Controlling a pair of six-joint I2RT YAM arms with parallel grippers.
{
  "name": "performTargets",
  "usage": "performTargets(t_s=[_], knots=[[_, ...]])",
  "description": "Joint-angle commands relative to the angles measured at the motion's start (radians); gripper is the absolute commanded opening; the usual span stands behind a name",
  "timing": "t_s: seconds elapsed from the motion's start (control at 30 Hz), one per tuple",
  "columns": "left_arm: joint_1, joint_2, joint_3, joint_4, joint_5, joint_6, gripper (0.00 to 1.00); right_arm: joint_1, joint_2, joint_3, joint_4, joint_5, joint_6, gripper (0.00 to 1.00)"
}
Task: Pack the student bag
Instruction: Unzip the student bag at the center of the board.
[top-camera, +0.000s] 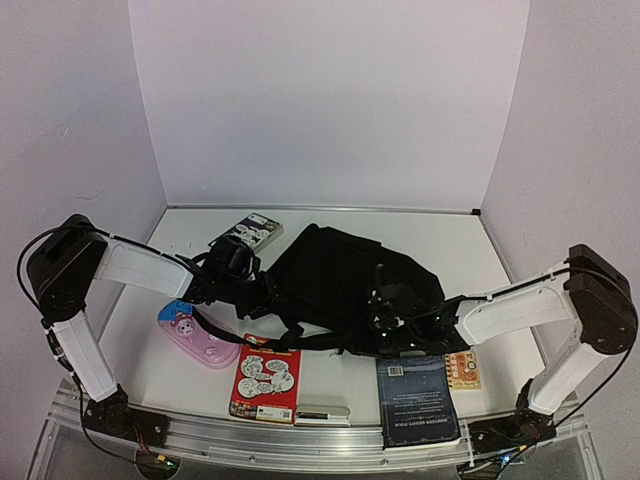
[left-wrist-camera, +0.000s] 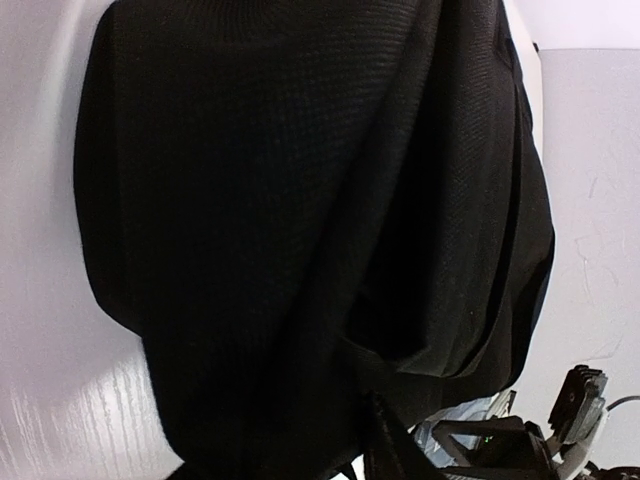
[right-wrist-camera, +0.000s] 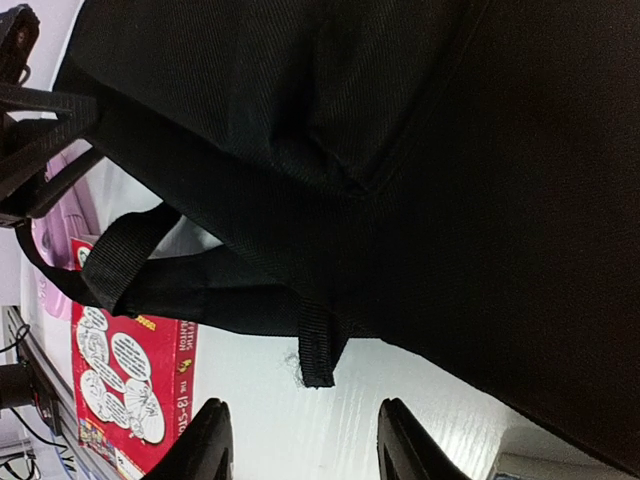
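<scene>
I saw two arms on my screen. The left arm (top-camera: 130, 265) had smooth white covers on its long parts and a big black boxy left elbow (top-camera: 62, 268) at the left edge of the top view. The right arm (top-camera: 505, 315) looked the same, with a black right elbow (top-camera: 600, 300) at the right edge. A thin black cable (top-camera: 20, 270) looped beside the left one. Each arm stood on a small black base (top-camera: 105, 410) near the bottom. The right gripper (right-wrist-camera: 302, 408) had two ridged black fingers (right-wrist-camera: 205, 445) with narrow tips.
</scene>
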Motion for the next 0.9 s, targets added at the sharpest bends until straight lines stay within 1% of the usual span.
performTargets(t_s=[0.0,0.07,0.27,0.47,0.73,0.87], knots=[[0.015,0.024,0.026,0.055,0.005,-0.013,0.29,0.004,0.037,0.027,0.055,-0.006,0.008,0.43],[0.016,0.029,0.029,0.056,0.012,-0.012,0.26,0.004,0.053,0.036,0.057,-0.006,0.005,0.42],[0.017,0.029,0.026,0.048,0.016,-0.008,0.21,0.004,0.081,0.053,0.065,-0.004,-0.002,0.33],[0.017,0.026,0.020,0.046,0.020,-0.008,0.17,0.004,0.102,0.068,0.071,-0.005,-0.009,0.31],[0.019,0.028,0.022,0.043,0.027,-0.007,0.14,0.007,0.120,0.096,0.074,-0.008,-0.019,0.26],[0.019,0.028,0.023,0.044,0.028,-0.006,0.13,0.008,0.132,0.115,0.074,-0.012,-0.028,0.18]])
